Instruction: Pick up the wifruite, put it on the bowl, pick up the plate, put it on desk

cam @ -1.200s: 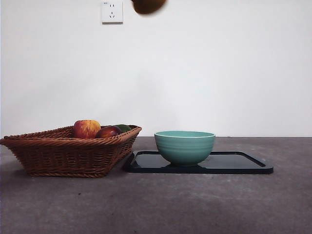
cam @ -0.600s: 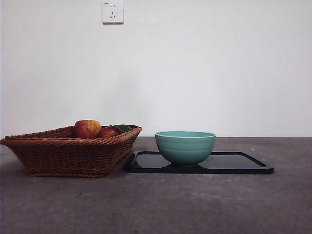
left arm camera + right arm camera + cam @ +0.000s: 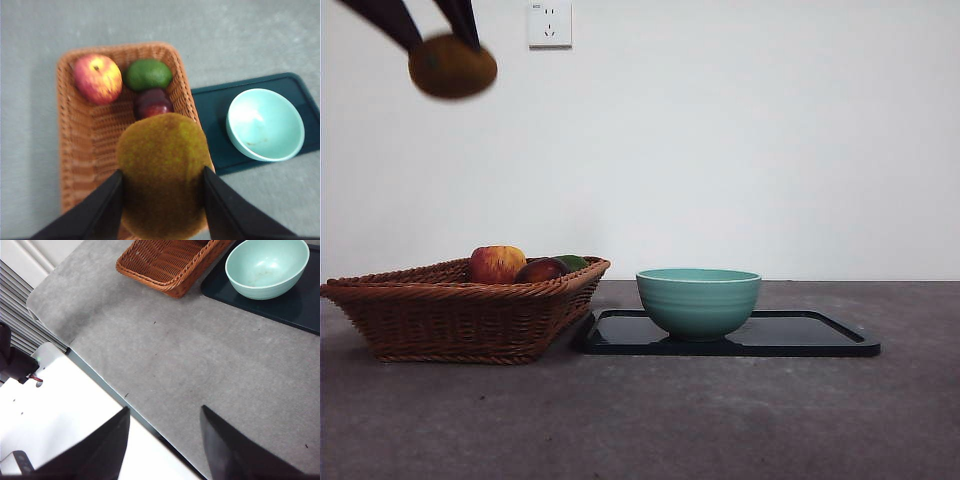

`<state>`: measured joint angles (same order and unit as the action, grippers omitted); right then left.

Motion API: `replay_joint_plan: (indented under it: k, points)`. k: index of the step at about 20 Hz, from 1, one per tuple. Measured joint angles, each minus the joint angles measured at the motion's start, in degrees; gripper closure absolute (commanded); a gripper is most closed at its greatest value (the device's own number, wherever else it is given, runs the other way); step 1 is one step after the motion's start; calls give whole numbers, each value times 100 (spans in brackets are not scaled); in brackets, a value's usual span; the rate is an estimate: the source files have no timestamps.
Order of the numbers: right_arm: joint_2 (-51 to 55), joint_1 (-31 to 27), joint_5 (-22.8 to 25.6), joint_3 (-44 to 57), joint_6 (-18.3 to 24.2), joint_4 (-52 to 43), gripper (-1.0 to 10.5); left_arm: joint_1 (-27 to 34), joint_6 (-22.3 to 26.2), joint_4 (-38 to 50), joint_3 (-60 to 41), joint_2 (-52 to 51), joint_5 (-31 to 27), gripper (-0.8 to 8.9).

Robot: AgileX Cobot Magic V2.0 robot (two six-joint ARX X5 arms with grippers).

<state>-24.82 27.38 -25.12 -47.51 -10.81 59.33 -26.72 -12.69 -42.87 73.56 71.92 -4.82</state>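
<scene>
1. The left gripper (image 3: pixel 430 35) hangs high above the desk (image 3: pixel 640 420) at about 10 o'clock in the front view, its two black jaws clamped on the brown wifruite (image 3: pixel 452 66).
2. Below it, at 8 o'clock, sits the wicker basket (image 3: pixel 460 310), holding a red-and-yellow apple (image 3: pixel 497 263), a dark red fruit (image 3: pixel 541 270) and a green fruit (image 3: pixel 148 74).
3. Just beside the basket, at its 3 o'clock, the teal bowl (image 3: pixel 699 301) stands upright on the dark tray (image 3: pixel 820 335), nothing inside it.
4. The right gripper (image 3: pixel 165 440) hovers over bare desk, well apart from the bowl, jaws spread and holding nothing.
</scene>
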Motion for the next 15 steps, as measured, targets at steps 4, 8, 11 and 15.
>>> replay_joint_plan:
  k: [4, 8, 11, 15]
  points:
    - [0, 0, 0, 0, 0, -2, 722, 33, -140, 944, -962, 125, -275, 700]
    - [0, 0, 127, 0, 2, 0, 722, 35, -166, 1502, -1519, 514, -304, 700]
    - [0, 0, 127, 0, -9, -2, 722, 37, -166, 1902, -1526, 1086, -424, 700]
    - [0, 0, 127, 0, -17, -2, 722, 48, -103, 2435, -1526, 1845, -426, 700]
